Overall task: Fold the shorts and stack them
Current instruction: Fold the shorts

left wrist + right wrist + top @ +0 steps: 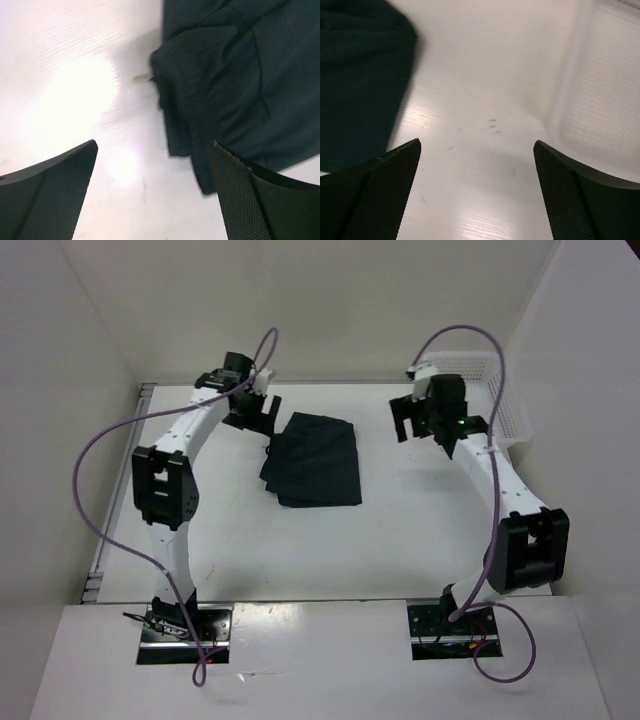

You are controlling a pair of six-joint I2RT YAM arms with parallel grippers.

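left gripper (250,412) hangs over the far left part of the table (300,560), jaws spread wide with nothing between them. in its wrist view the two dark, mesh-textured fingers (55,190) stand far apart at the bottom of the frame over bare white tabletop. the tip of one finger overlaps the cloth edge in that view; contact cannot be judged.

right gripper (420,420) sits over the far right part of the table, jaws likewise wide and empty. its wrist view shows tabletop with a few small scuff marks between the fingers (590,195).

the shorts (315,460) lie flat on the table, toward the far side and roughly midway between the two grippers. they are black and folded into a compact, roughly rectangular bundle. several layers show, their edges fanned slightly on the near left side. the left gripper is just beside the bundle's far left corner; the right gripper stands apart from its right edge. a small pale tab (142,77) sticks out at the cloth edge in the left wrist view.

a white mesh basket (500,390) stands at the far right corner of the table, just beyond the right gripper. purple cables (100,470) loop from both arms.
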